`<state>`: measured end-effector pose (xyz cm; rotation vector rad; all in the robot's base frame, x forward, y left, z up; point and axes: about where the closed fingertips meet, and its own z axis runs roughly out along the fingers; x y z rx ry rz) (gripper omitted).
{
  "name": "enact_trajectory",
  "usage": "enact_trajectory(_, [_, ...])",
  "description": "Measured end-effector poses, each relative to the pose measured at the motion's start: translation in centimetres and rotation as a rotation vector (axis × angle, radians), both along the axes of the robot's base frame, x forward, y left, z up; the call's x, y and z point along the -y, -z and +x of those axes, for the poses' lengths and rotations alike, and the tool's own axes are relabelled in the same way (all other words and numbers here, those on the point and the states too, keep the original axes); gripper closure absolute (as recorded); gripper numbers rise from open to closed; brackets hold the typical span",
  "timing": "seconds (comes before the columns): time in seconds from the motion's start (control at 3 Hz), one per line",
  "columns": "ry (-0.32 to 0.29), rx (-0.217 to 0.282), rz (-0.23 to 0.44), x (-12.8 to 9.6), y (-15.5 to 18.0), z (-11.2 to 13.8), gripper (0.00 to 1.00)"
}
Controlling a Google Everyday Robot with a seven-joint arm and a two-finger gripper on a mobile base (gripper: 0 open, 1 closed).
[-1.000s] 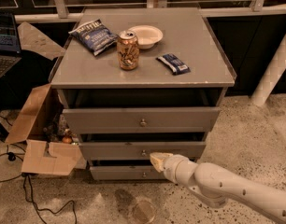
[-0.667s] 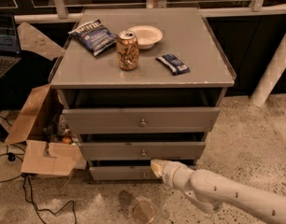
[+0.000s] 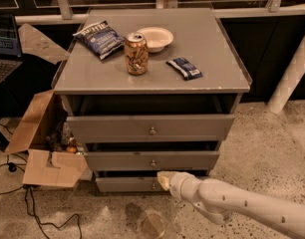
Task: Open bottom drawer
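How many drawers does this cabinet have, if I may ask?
3: the top drawer under the tabletop, the middle drawer below it, the bottom drawer underneath, with the gripper beside its knob. None looks hidden.

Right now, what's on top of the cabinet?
Chip bag, soda can, white bowl, blue wrapper; the can hides part of the bowl's rim. The gripper is by the bottom drawer.

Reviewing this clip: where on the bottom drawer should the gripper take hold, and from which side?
By the small round knob at the middle of the bottom drawer front, approached head-on from the front. The flat, slim panel shows no other handhold. The gripper sits just beside the knob, level with it.
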<state>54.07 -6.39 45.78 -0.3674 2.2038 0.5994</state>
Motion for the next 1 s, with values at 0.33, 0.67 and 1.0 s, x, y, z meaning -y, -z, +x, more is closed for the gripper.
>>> enact_trajectory(0.33, [0.016, -0.007, -0.04, 1.5, 3.7, 0.9, 1.0])
enact_trajectory(0.67, [0.068, -0.01, -0.066, 3.9, 8.0, 1.5, 1.0])
enact_trajectory(1.0, [0.084, -0.067, -0.055, 11.0, 15.3, 1.8, 1.0])
